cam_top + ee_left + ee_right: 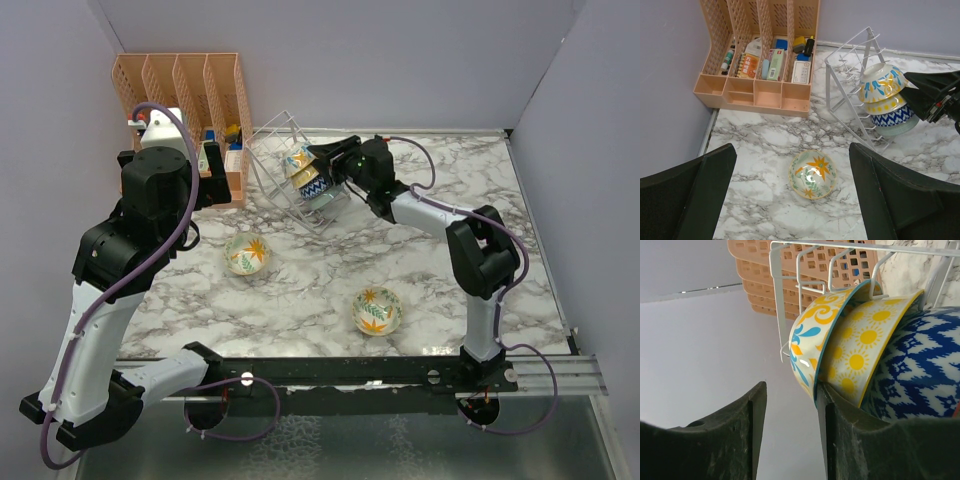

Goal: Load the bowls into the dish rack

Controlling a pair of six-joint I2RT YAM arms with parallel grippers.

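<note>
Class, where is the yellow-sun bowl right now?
In the left wrist view, the yellow-sun bowl sits in the dish rack, right of the orange organizer, nested between the cream swirl bowl and the blue-patterned bowl.

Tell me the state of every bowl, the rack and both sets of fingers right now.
dish rack: standing, loaded with four bowls.
racked bowls: on edge, nested together.
left flower bowl: loose on table.
right flower bowl: loose on table.
left gripper: fingers open, empty.
right gripper: fingers open, empty, beside racked bowls.
</note>
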